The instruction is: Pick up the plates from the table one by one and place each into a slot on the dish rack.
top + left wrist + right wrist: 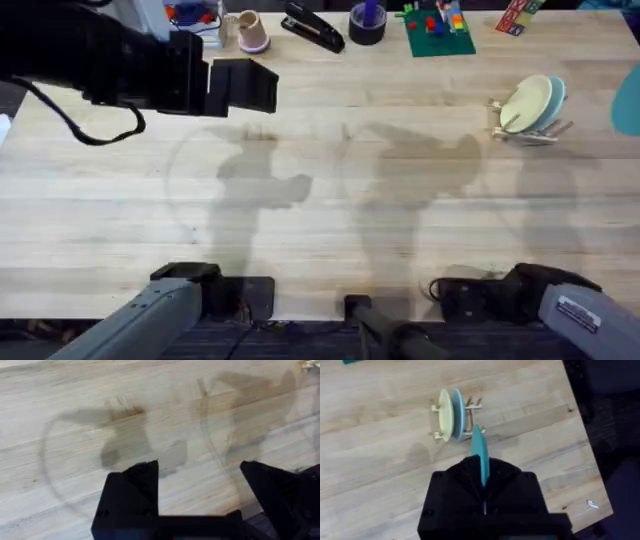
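So the right hand (484, 477) was clamped on the turquoise plate (479, 455), held on edge and lined up with the slots of the rack (451, 416) just ahead, where yellow and blue plates already stood. Overhead, that rack sat far right on the counter (320, 200), the left hand (200, 485) released, well away.

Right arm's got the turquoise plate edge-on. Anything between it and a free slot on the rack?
Nothing visible. The right gripper holds the turquoise plate edge-on beside the dish rack. The pale yellow plate and light blue plate fill slots at one end; the dowels nearer the held plate look free.
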